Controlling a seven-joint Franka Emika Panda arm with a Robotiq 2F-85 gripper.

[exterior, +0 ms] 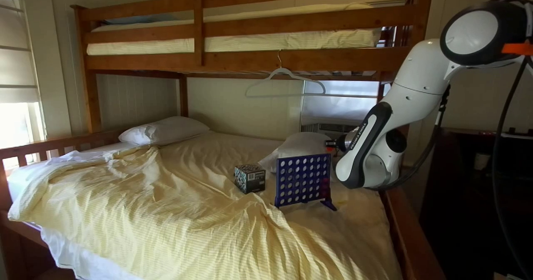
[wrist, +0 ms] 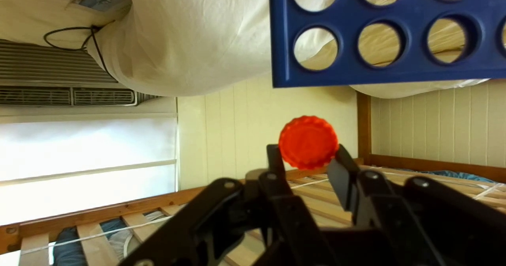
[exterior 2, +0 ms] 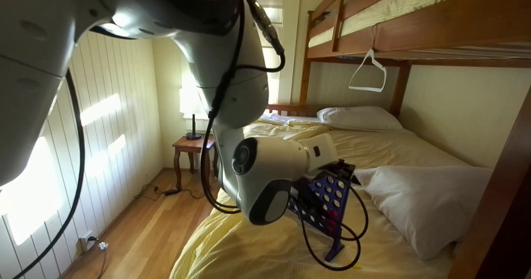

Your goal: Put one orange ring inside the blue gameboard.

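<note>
Your gripper (wrist: 307, 151) had the orange ring (wrist: 308, 137) pinched in its jaws, gripped at either side of the scalloped rim, with the flat face turned toward you in the wrist view. You held that ring just above the top edge of the blue gameboard (wrist: 389, 13), near one end of it; a gap showed between ring and gameboard in the wrist view, which stood upside down. How well the two lined up, you could not have told. The gameboard itself stood upright on the bed (exterior: 358, 224), with a blue foot (exterior: 329, 205) sticking out at the end beneath your gripper and red pieces (exterior 2: 332, 214) showing in low holes at that same end. Your arm (exterior: 416, 78) reached in from that side of the gameboard too. Close by the gameboard lay a white pillow (exterior 2: 427, 202), seen in both exterior views, and in an exterior view a dark patterned box (exterior: 250, 178) sat near its opposite end but apart from it. A rumpled yellow blanket (exterior: 145, 205) ran from beside the gameboard across much of the bed. A second pillow (exterior: 164, 131) lay well apart from the gameboard. Higher than the gameboard, a white hanger (exterior: 281, 70) hung from the upper bunk (exterior: 233, 62).
</note>
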